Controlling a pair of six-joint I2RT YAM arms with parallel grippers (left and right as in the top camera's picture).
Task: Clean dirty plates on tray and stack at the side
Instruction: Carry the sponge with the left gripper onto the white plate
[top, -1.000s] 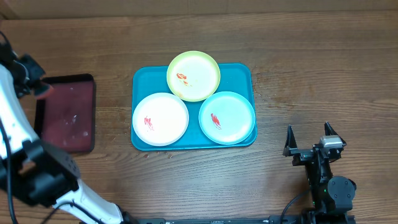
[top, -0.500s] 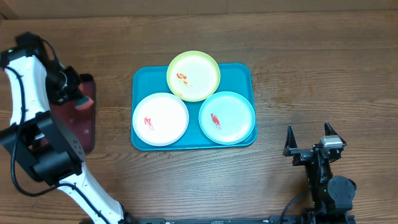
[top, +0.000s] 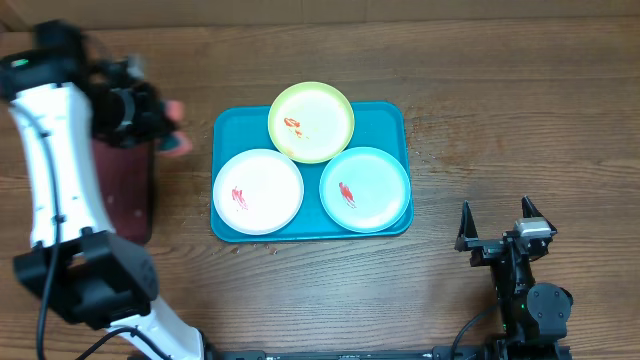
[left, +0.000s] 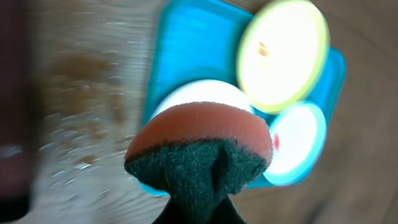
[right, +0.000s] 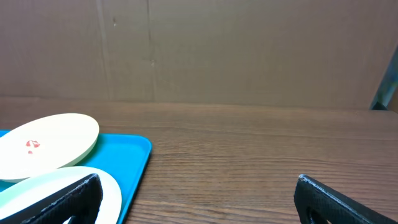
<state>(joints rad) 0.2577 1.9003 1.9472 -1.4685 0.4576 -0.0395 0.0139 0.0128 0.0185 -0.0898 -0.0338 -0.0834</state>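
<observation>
- Now the wiping step is about to begin: the left fingers (top: 150, 125) are clamped on a sponge (top: 177, 141) (scrub side facing the wrist camera), just left of the tray (top: 225, 125).
- The three plates (top: 311, 121) lie on the tray, smears unwiped; next it probably lowers onto the nearest.
- The left arm is stretched forward. The right fingers (right: 339, 202) are wide open and empty.

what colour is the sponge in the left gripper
The sponge is orange-red with a dark green scouring side, clearest in left wrist view.

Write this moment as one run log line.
left gripper: shut on sponge | right gripper: open | plates: three, smeared, on tray
</observation>
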